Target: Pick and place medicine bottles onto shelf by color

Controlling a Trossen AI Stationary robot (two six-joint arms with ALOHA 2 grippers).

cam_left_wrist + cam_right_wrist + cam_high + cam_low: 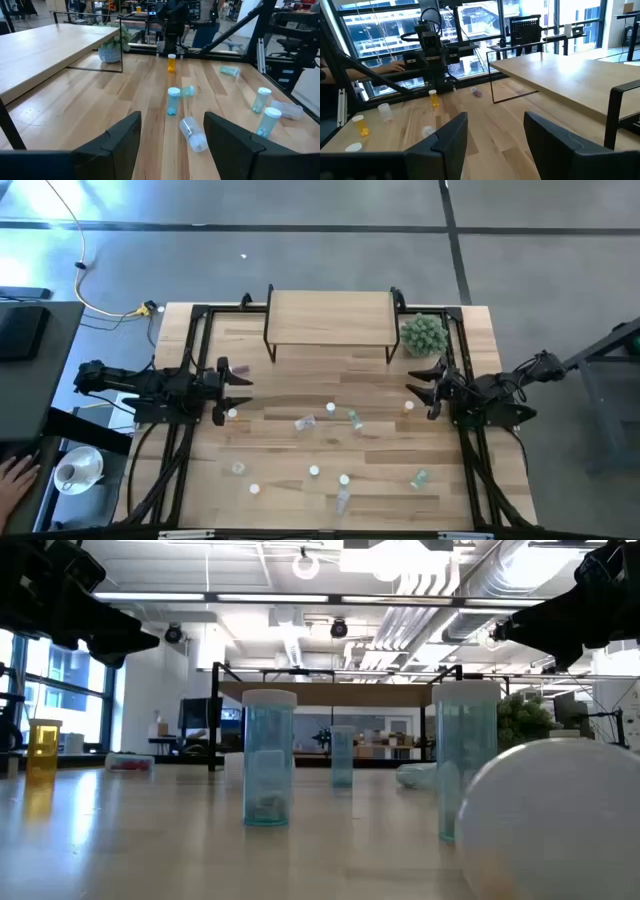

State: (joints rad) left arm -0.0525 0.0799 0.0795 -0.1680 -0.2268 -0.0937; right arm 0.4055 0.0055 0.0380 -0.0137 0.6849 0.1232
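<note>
**Bottles scattered, both tools empty above the worktop**

Lying and standing across the near half of the worktop [300, 395] are the medicine bottles [330, 442], all but one well apart from the shelf. Nearest the front edge, one bottle lies on its side [343, 500], with a green-tinted one [420, 477] tipped over to its right and two white caps [314, 471] standing just behind. Farther in, a loose row crosses the middle: a clear bottle on its side [305, 422], a bluish one [355, 419], and an upright one [330, 409].

Level with that row, the left tool [224, 390] hangs over the left edge with its fingers apart and nothing between them; a white-capped bottle [232, 414] stands just beside it. The right tool [428, 392] hangs over the right edge, fingers likewise apart and empty, an orange bottle [408, 407] near it.

Beyond both, the shelf [330, 318] stands at the far edge, its board bare. A spiky green plant ball [424, 334] sits just beside its right end.
</note>
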